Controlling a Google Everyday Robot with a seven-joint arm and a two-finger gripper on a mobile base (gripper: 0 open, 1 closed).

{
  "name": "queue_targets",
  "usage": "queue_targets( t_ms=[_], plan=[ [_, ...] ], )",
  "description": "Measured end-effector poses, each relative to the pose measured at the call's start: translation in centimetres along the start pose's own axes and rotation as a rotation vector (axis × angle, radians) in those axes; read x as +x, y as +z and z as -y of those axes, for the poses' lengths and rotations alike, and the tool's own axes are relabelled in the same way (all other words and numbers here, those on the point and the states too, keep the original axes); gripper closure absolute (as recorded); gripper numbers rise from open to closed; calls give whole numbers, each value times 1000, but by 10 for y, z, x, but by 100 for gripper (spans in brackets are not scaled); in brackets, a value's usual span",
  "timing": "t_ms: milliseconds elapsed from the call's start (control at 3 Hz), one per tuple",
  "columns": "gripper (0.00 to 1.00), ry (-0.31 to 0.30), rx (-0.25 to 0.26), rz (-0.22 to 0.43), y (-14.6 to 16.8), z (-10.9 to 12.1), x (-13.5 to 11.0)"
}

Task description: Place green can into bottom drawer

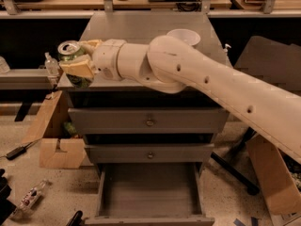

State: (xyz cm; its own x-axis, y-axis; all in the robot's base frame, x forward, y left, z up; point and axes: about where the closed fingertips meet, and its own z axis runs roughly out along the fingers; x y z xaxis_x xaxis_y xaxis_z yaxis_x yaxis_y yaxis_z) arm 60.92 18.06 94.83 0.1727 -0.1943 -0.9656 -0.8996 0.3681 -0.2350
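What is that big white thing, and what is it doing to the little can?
That big white thing is a robot's arm. At its end is the gripper, a hand with just two fingers. It is at the left front corner of the grey cabinet top. Its tan fingers are shut on the green can, one on each side. I can't tell whether the can touches the top. A white bowl sits further back on the cabinet. Below, the two knobbed drawers are shut, and the bottom drawer is pulled open. That is where the can should go. One camera took this, looking down at the front of the cabinet.
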Motion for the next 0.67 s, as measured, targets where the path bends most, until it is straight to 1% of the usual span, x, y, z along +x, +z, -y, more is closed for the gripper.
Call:
queue_targets(
  t_ms=[333, 667],
  plan=[
    [100, 27, 47, 0, -24, -37, 37],
    [100, 46, 75, 0, -60, -92, 82]
  ],
)
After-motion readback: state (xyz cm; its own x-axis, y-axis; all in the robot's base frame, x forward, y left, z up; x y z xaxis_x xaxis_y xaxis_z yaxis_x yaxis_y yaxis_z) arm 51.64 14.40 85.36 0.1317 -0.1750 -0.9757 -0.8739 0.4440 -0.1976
